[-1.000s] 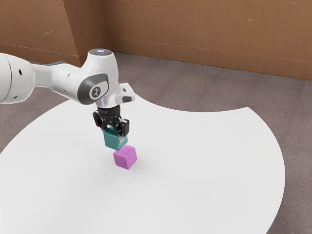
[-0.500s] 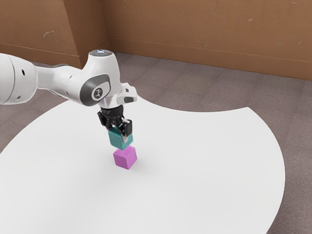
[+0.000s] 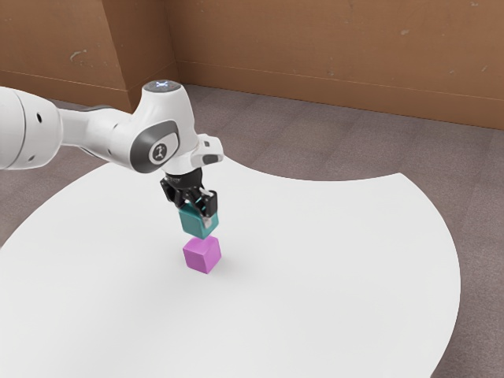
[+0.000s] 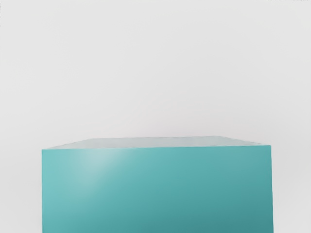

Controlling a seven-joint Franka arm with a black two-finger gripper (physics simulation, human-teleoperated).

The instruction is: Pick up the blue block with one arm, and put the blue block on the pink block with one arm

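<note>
Item: blue block (image 3: 197,227) — prob. light, stiff, smooth-sided; my gripper (image 3: 195,213) holds it by opp. flat faces, upper half — just above pink block (image 3: 201,254).

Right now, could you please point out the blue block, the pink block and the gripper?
blue block (image 3: 196,227): exterior view, lower part of its side face.
pink block (image 3: 201,256): exterior view, middle of the cube.
gripper (image 3: 197,209): exterior view, midway between its fingertips.

Blue block (image 3: 194,227) slightly tilted, just above pink block (image 3: 202,255); contact unclear.
</note>
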